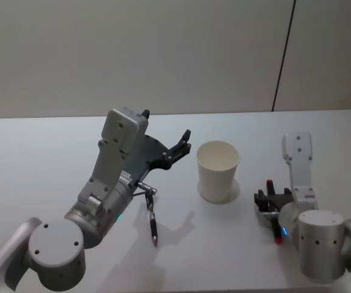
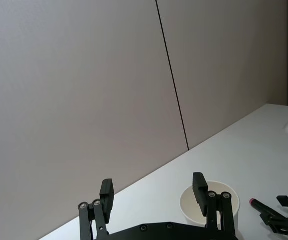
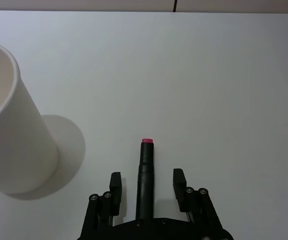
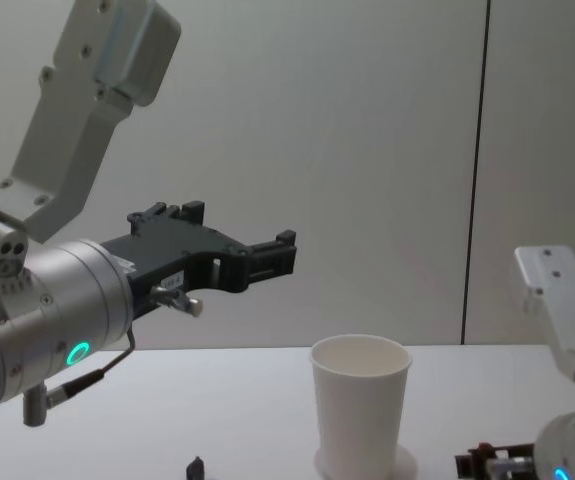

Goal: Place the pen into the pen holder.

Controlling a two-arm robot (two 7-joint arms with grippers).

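The pen holder (image 1: pixel 218 174) is a plain white paper cup, tapered, with a rolled rim. It stands upright on the white surface (image 1: pixel 53 152) in front of me, between my two arms.

Just to its right lies a dark pen (image 3: pixel 145 170) with a pink end, flat on the surface. It points away from me, beside the cup and not touching it. My right tool (image 3: pixel 147 180) sits low over that pen with its fingers (image 3: pixel 115 181) spread. The barrel runs between them with a gap on either side, so nothing is gripped.

A second black pen (image 1: pixel 152 223) lies on the surface to the cup's left, near my left forearm.

My left tool (image 1: pixel 180 145) hangs raised above the surface, aimed towards the back wall from the left of the cup. It is wide open and holds nothing. From its wrist I see the cup (image 2: pixel 188 206) just beyond its fingertips.
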